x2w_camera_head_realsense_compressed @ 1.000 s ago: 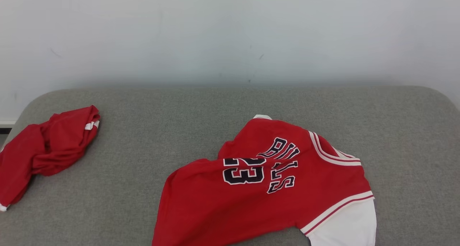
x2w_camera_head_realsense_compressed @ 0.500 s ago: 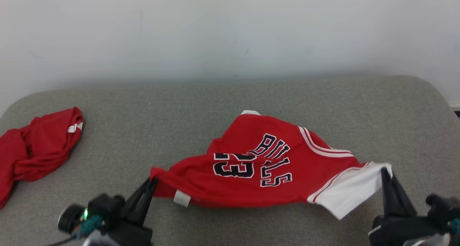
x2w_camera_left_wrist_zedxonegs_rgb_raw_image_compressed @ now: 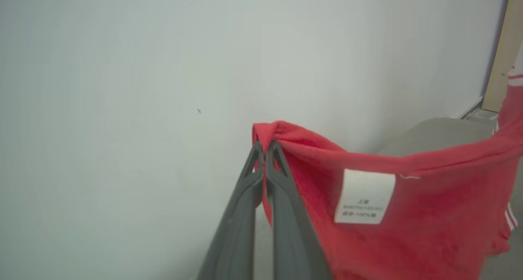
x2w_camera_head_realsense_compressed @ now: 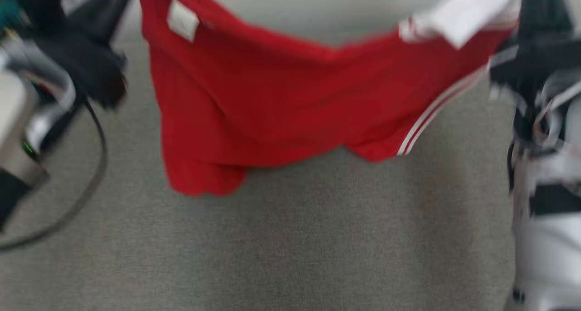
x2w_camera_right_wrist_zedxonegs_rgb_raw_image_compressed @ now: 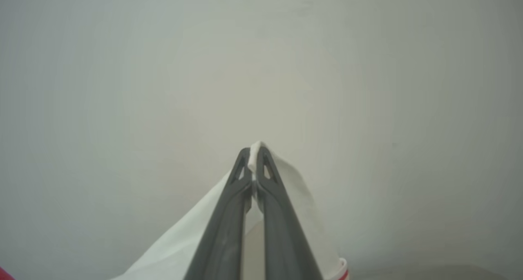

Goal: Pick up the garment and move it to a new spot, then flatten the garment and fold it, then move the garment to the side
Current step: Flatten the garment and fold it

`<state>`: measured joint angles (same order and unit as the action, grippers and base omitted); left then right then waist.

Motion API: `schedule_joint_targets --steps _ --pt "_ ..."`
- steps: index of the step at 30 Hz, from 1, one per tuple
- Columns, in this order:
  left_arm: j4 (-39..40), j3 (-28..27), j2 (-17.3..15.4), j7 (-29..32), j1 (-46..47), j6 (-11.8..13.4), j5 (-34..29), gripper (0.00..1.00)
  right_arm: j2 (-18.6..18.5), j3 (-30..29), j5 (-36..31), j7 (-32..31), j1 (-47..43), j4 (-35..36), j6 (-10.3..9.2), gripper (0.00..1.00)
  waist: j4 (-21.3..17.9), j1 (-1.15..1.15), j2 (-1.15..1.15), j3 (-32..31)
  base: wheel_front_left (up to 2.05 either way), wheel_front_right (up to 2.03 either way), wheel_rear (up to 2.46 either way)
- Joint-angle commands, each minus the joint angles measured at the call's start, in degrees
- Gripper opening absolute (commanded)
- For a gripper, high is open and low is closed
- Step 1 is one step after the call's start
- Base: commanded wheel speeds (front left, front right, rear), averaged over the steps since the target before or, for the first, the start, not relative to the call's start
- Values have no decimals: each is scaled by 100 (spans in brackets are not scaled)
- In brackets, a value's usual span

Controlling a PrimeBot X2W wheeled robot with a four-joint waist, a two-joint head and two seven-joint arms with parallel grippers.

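The red knit sports jersey with white striped trim [x2w_camera_head_realsense_compressed: 272, 97] hangs in the air at 12 o'clock in the head view, slung between the two arms above the grey fabric-covered cushion surface [x2w_camera_head_realsense_compressed: 290, 247]. The left gripper [x2w_camera_left_wrist_zedxonegs_rgb_raw_image_compressed: 264, 149] has its jaws pinched together on a red corner. Just beside that corner, toward 4 o'clock in the left wrist view, is the white sewn-in care label [x2w_camera_left_wrist_zedxonegs_rgb_raw_image_compressed: 365, 196]. The right gripper [x2w_camera_right_wrist_zedxonegs_rgb_raw_image_compressed: 253, 157] has its jaws closed on the jersey's white cloth panel [x2w_camera_right_wrist_zedxonegs_rgb_raw_image_compressed: 298, 202].

By my reading the pick-up is done and the carry to a new spot is under way. Laying down, flattening, folding and moving aside are all left.

The head view is smeared. The jersey's top edge sags into view at 12 o'clock. Its lowest fold, at 7 o'clock, probably hangs clear of the cushion, though the blur leaves that unsure. The pale plain wall [x2w_camera_right_wrist_zedxonegs_rgb_raw_image_compressed: 122, 67] behind gives no clue to where it will be set down.
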<state>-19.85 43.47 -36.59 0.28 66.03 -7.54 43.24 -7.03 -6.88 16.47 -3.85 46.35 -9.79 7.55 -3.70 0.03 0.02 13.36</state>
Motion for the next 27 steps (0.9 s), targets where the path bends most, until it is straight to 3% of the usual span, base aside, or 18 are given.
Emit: schedule_joint_targets --steps 1,7,14,21,27 --pt "-86 86 -34 23 373 13 178 0 21 -42 8 -63 399 -111 -13 0 -300 -3 -2 843 0 0 0" --pt "-615 548 -153 49 2158 13 728 0 156 -168 -123 -314 2552 -897 -13 0 -476 -3 -2 1384 0 0 0" --pt "-1286 869 -187 88 3595 13 1274 0 243 -510 -365 -387 4401 -1983 -13 0 -676 -3 -2 1726 0 0 0" --pt "-1778 1289 -24 66 4658 13 1676 0 171 -856 -915 -262 5643 -2903 -13 0 -755 -3 -2 1926 0 0 0" --pt "-2060 1583 75 -16 5110 13 1937 0 119 -972 -1207 -104 6191 -3411 -13 0 -788 -3 -2 2030 0 0 0"
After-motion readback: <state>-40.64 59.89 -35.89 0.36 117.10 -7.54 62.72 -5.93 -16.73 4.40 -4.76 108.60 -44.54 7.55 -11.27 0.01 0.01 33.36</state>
